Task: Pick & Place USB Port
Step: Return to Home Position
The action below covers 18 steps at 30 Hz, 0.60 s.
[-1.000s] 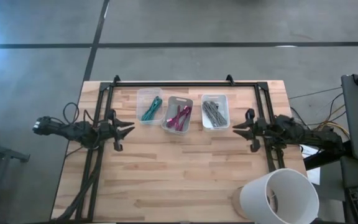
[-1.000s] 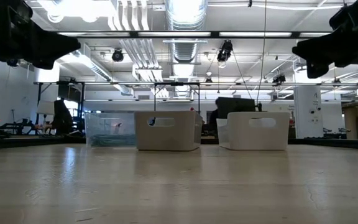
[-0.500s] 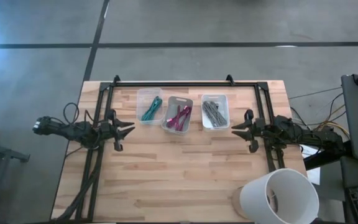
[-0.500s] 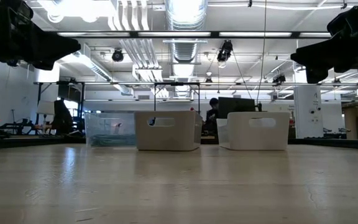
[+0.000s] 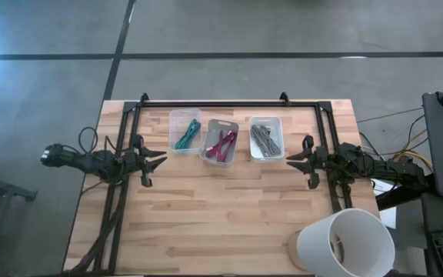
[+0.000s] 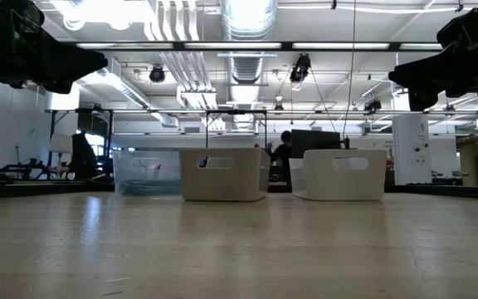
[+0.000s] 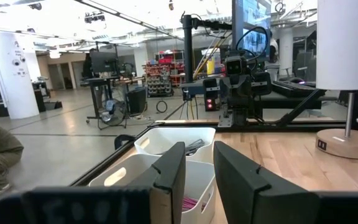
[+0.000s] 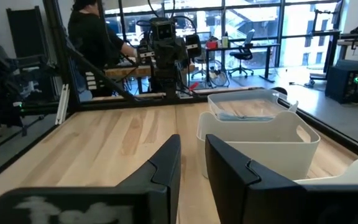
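Left pincer [image 5: 158,161] and right pincer [image 5: 291,160] hover over opposite sides of the table [image 5: 221,223], tips facing each other, each only slightly open and empty, with the cables [image 5: 264,140] in the white bin [image 5: 267,118] just beside the right pincer's tips.

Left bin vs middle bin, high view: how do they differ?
The left bin is clear-walled and holds teal cables; the middle bin is opaque white and holds magenta cables. The left bin sits square to the table edge; the middle bin is slightly skewed. Both are rectangular, open-topped and side by side.
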Tool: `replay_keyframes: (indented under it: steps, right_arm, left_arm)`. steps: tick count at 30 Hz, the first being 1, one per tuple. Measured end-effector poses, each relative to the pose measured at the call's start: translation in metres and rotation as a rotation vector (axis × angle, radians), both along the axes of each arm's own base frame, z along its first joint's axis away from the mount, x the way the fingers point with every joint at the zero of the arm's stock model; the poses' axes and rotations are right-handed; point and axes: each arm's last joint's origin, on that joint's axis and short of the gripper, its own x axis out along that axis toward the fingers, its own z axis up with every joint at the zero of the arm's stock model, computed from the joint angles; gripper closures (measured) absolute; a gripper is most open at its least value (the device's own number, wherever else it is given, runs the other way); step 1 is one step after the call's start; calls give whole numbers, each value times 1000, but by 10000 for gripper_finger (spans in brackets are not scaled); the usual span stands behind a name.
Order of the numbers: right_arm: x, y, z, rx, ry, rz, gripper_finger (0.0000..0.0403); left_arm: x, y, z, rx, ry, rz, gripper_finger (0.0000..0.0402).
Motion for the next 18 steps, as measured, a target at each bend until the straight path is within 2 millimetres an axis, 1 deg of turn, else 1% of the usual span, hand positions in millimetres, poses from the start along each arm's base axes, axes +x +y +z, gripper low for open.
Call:
replay_keyframes:
  steps: [13, 18]
  right_arm:
    - [0, 0, 0, 1, 0, 0, 314]
    - [0, 0, 0, 2, 0, 0, 317]
  left_arm:
    - [0, 0, 0, 0, 0, 0, 312]
    - [0, 0, 0, 0, 0, 0, 312]
